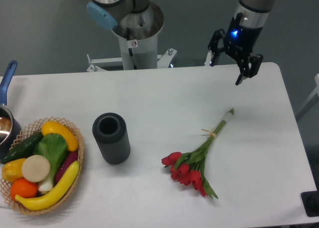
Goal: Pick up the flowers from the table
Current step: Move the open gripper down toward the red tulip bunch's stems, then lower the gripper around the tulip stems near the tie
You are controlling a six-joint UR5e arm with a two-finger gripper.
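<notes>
The flowers [195,163], a small bunch of red tulips with thin green stems tied by a pale band, lie flat on the white table [164,93] at the right of centre, heads toward the front, stem ends pointing up-right. My gripper [225,72] hangs over the table's back right edge, well above and behind the stem ends. Its two black fingers [214,51] are spread apart and hold nothing.
A dark grey ribbed cylinder vase [111,137] stands upright left of the flowers. A wicker basket [76,160] of fruit and vegetables sits at the front left. A pot with a blue handle [7,83] is at the left edge. The arm's base [134,28] stands behind the table.
</notes>
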